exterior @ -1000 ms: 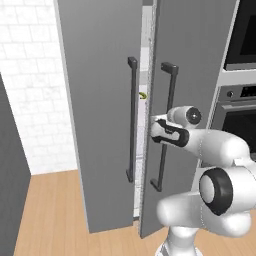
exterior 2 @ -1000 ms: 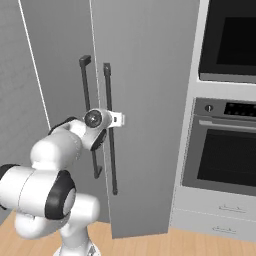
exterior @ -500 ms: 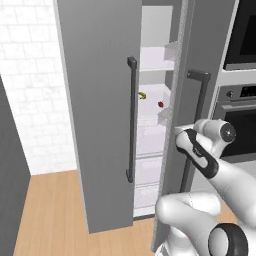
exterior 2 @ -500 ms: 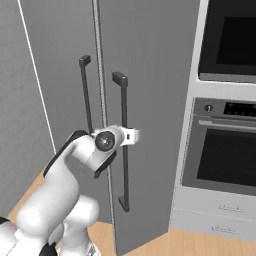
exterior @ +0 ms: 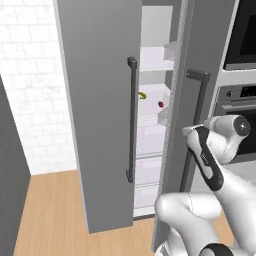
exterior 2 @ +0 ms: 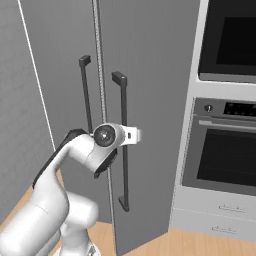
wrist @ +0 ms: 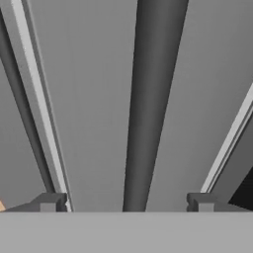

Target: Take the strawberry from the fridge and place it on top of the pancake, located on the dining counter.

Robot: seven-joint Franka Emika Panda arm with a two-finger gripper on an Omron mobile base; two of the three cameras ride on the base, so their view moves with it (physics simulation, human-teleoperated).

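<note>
the fridge (exterior: 100, 100) fills most of the scene, a tall matte grey two-door unit. its right door (exterior 2: 145, 100) is swung partway out, prob so the arm can get past it to the shelves; the left door (exterior: 95, 110) is shut, flush with the cabinet. thru the gap btwn them the left base view shows the lit white shelves (exterior: 152, 125). to the right sits the black-glass wall oven (exterior 2: 225, 155), not part of the job. next down in size, the right door's handle (wrist: 150, 99), a long dark vertical bar, runs straight up the middle of the hand view w/ the gripper (exterior 2: 134, 135) centred on it. the finger tips (wrist: 49, 202) stand wide apart, one either side of the bar, not pinching it, so the gripper is spread and holds nothing. that straddle makes sense for pulling a door: the bar stays trapped btwn the fingers w/o a firm grasp. whether a finger actually touches the bar, can't tell. smallest: on a mid shelf, a bit of yellow-green produce (exterior: 142, 95), too small to name, and just right of it the strawberry (exterior: 160, 104), a tiny red speck, still in the fridge and well apart from the gripper. judging by this, the step is door opening; the berry pick isn't begun, and the door likely needs more swing before a reach inside clears it.
</note>
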